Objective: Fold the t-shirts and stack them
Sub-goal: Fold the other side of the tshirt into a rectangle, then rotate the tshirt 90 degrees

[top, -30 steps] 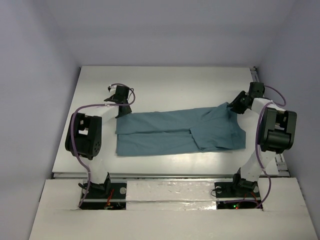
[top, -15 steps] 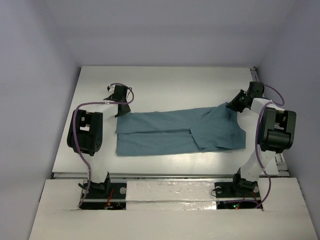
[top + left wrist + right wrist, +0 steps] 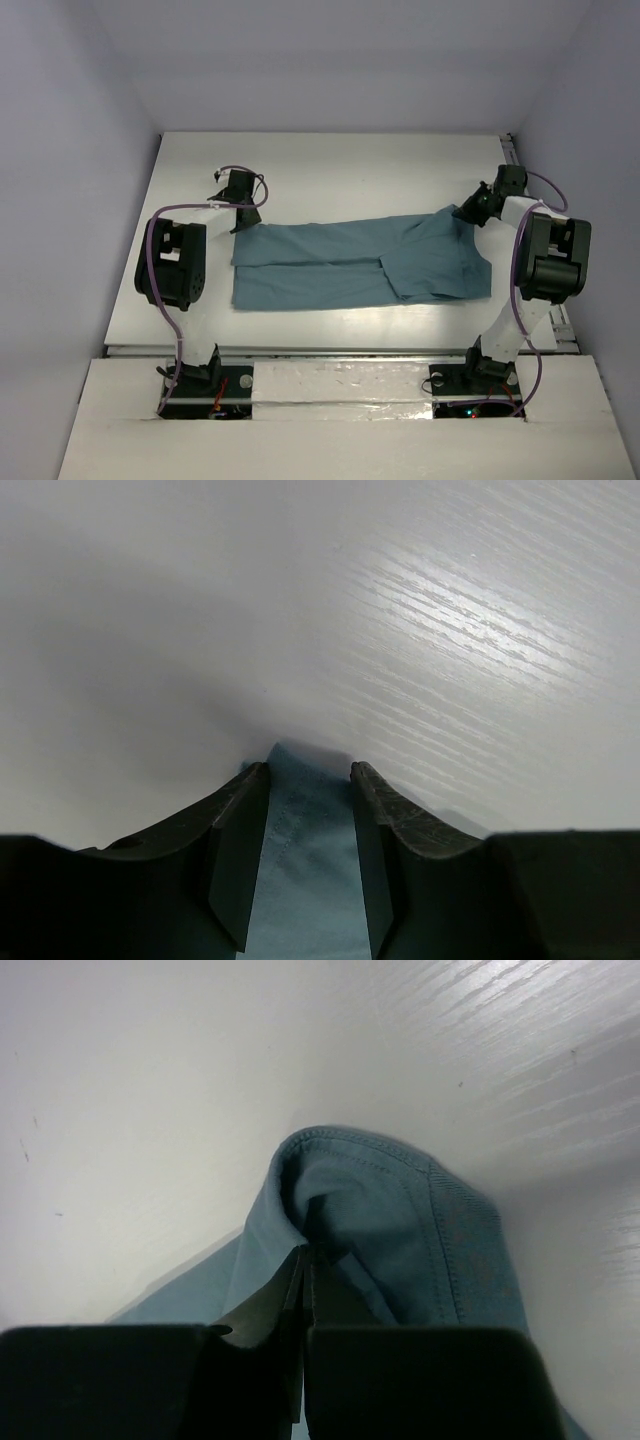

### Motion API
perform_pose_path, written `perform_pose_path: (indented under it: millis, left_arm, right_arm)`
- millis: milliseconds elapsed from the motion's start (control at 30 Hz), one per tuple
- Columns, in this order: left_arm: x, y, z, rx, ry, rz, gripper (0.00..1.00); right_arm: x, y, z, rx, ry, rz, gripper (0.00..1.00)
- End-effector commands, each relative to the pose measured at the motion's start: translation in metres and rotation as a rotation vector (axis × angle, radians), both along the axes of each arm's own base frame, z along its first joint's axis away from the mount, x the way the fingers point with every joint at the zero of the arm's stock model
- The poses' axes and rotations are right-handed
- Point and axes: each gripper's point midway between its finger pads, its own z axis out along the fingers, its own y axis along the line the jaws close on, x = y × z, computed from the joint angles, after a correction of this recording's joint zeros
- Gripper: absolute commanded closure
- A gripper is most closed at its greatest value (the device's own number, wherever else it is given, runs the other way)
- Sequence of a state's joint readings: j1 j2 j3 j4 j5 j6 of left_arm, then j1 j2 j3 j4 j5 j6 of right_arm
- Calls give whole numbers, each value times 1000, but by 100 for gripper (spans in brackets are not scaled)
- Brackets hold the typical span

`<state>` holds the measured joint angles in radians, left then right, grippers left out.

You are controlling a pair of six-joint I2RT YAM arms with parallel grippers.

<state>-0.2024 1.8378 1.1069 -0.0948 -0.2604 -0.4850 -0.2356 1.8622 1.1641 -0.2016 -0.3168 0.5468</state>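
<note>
**Top external view: t-shirt lying crosswise, one arm at each far corner**

Top external shows the teal t-shirt (image 3: 350,265) flat on the table (image 3: 330,165), its long axis running left to right, with the right part doubled over the rest. The left fingers (image 3: 243,212) sit at the cloth's far-left corner and the right fingers (image 3: 470,210) at its far-right corner, so each arm works the end on its own side and neither has to cross.

Left wrist view: the fingers stand partly apart, straddling the pointed corner of cloth without pressing on it. The cloth lies between and behind them, towards the wrist.

Right wrist view: the fingers are pressed together on a stitched, rolled edge of the shirt, which bulges up just beyond their tips.

My reading is that the right side has its hold and the left has yet to close. The coming fold probably turns on both far corners travelling together towards the near edge, across the short axis.

No bin or tray shows in any view.
</note>
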Motion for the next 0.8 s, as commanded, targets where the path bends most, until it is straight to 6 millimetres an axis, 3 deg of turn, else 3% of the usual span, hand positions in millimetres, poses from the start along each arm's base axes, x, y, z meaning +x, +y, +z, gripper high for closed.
perform_pose_path:
  millis: [0, 267, 500, 567, 700, 767]
  left_arm:
    - [-11, 9, -22, 4, 62, 16, 65]
    - [-13, 17, -22, -3, 63, 40, 65]
    - [-12, 19, -23, -16, 67, 53, 65]
    - [-11, 18, -18, -21, 57, 51, 65]
    - [-2, 19, 3, -22, 7, 61, 65]
    - [1, 18, 14, -26, -15, 61, 65]
  right_arm:
    - [5, -17, 12, -36, -38, -53, 100]
    - [-20, -47, 6, -68, -3, -187, 100]
    - [-32, -46, -5, -55, 45, -218, 100]
    - [-33, -49, -8, -67, 64, -225, 100]
    - [-37, -71, 3, -148, 96, -298, 100]
    - [-40, -71, 6, -152, 88, -303, 100]
